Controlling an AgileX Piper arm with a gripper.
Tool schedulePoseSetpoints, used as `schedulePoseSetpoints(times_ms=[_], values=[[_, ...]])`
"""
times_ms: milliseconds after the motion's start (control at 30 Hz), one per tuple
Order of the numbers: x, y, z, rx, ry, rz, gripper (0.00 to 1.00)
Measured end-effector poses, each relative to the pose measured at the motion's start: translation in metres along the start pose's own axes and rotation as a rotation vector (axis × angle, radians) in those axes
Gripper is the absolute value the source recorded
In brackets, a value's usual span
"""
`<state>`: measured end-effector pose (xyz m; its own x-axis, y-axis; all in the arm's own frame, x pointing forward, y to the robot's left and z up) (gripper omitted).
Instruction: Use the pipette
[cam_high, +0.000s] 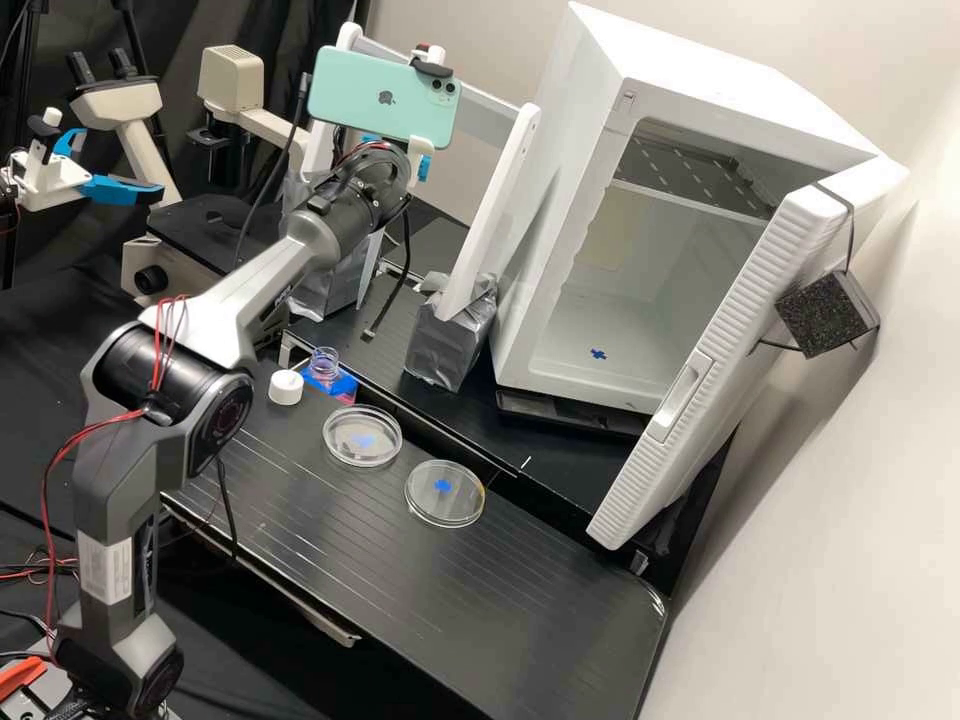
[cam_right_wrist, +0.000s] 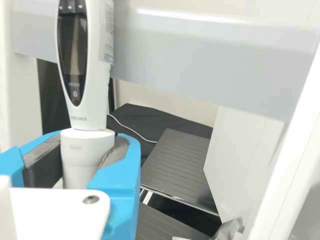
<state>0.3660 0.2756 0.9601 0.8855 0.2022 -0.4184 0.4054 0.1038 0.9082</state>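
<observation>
The gripper is at the rear of the bench in the high view, mostly behind the teal phone and in front of the rack's grey crossbar. In the wrist view, the gripper has its dark pads pressed against both sides of the white pipette, around its lower collar. The pipette stands upright with its dark display facing the camera; its tip is hidden. An open bottle with pink liquid stands beside a white cap. Two clear round dishes, a left one and a right one, lie on the bench.
White rack uprights rise at both sides of the crossbar, the right upright standing in a taped base. A white cabinet with its door open fills the right rear. Microscopes and a second arm stand at the left rear.
</observation>
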Motion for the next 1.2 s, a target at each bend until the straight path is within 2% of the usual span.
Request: schedulePoseSetpoints(times_ms=[233, 267, 400, 533, 733, 867, 900, 933, 967, 1000, 1033, 1067, 1100, 1200], values=[[0.002, -0.001, 0.001, 0.010, 0.001, -0.004, 0.00], [0.002, -0.001, 0.001, 0.010, -0.001, -0.006, 1.00], [0.003, -0.005, 0.005, 0.014, -0.010, -0.009, 1.00], [0.005, -0.010, 0.010, -0.002, -0.018, 0.021, 1.00], [-0.006, -0.015, 0.008, 0.014, 0.029, 0.084, 1.00], [-0.017, -0.021, 0.008, 0.011, 0.061, 0.109, 1.00], [-0.021, -0.022, 0.007, 0.024, 0.077, 0.123, 1.00], [-0.024, -0.026, 0.008, 0.027, 0.088, 0.130, 1.00], [-0.026, -0.030, 0.011, 0.015, 0.090, 0.131, 1.00], [-0.031, -0.033, 0.011, 0.031, 0.106, 0.145, 1.00], [-0.034, -0.038, 0.015, 0.014, 0.106, 0.148, 1.00], [-0.038, -0.042, 0.016, 0.014, 0.112, 0.154, 1.00], [-0.044, -0.045, 0.016, 0.026, 0.120, 0.164, 1.00], [-0.061, -0.060, 0.025, 0.007, 0.093, 0.170, 1.00]])
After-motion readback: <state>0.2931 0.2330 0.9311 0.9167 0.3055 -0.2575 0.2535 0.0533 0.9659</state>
